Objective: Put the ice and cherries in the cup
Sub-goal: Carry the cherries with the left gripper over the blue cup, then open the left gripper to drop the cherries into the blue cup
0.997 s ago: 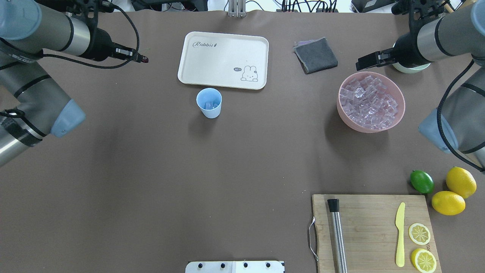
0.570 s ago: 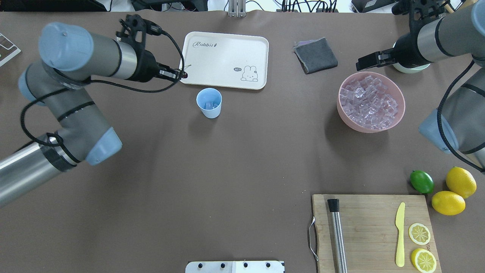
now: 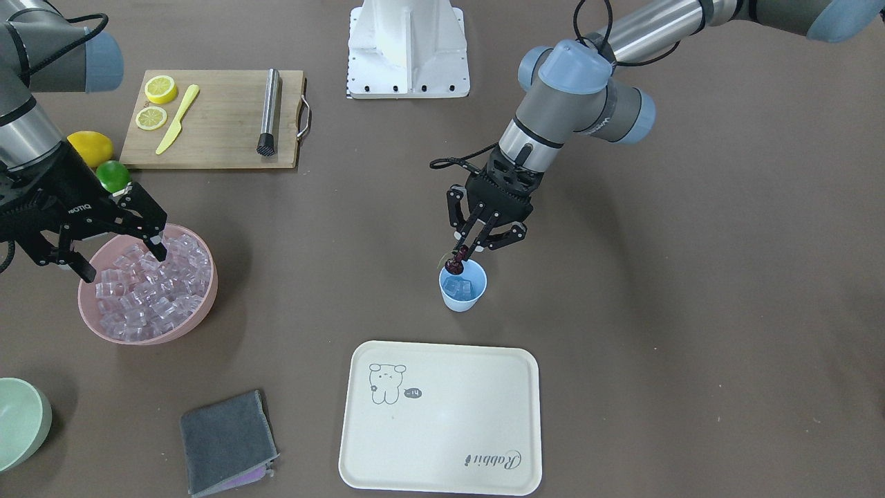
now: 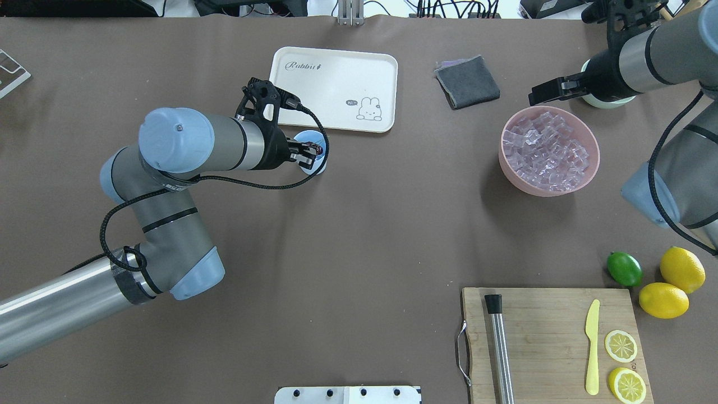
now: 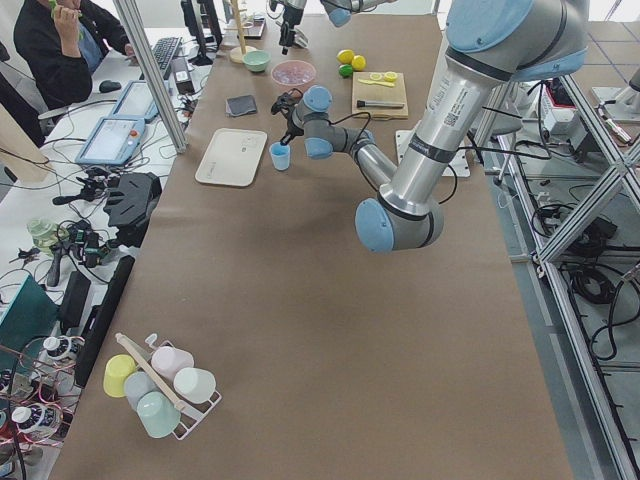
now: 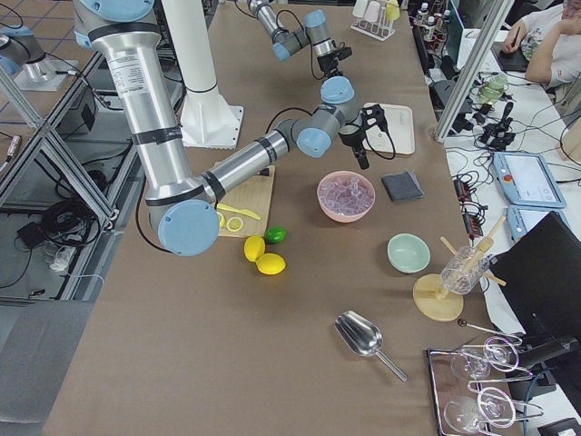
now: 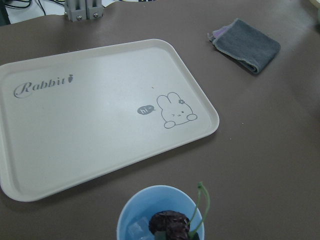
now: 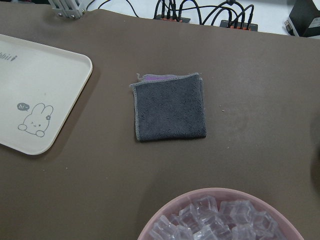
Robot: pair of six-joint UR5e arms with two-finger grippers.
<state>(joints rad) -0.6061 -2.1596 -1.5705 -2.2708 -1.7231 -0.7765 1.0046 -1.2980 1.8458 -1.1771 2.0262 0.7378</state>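
Observation:
The light-blue cup point(image 3: 463, 294) stands near the cream tray, with ice point(image 3: 459, 285) in it. My left gripper point(image 3: 462, 256) is right above the cup's rim and shut on the dark red cherries point(image 3: 455, 264), which hang at the cup's mouth. In the left wrist view the cherries point(image 7: 170, 223) and their green stem sit over the cup point(image 7: 134, 212). In the overhead view the left gripper point(image 4: 313, 150) covers most of the cup point(image 4: 322, 164). My right gripper point(image 3: 119, 254) is open, just over the ice point(image 3: 142, 297) in the pink bowl point(image 3: 207, 294).
A cream rabbit tray point(image 3: 442, 422) lies beside the cup. A grey cloth point(image 3: 225, 443) and a pale green bowl point(image 3: 17, 422) lie beyond the pink bowl. A cutting board point(image 3: 214, 131) holds a muddler, a yellow knife and lemon slices, with a lime point(image 3: 113, 176) next to it.
My left arm has swung in from the table's far left to over the cup, carrying the cherries. The right arm has barely moved.

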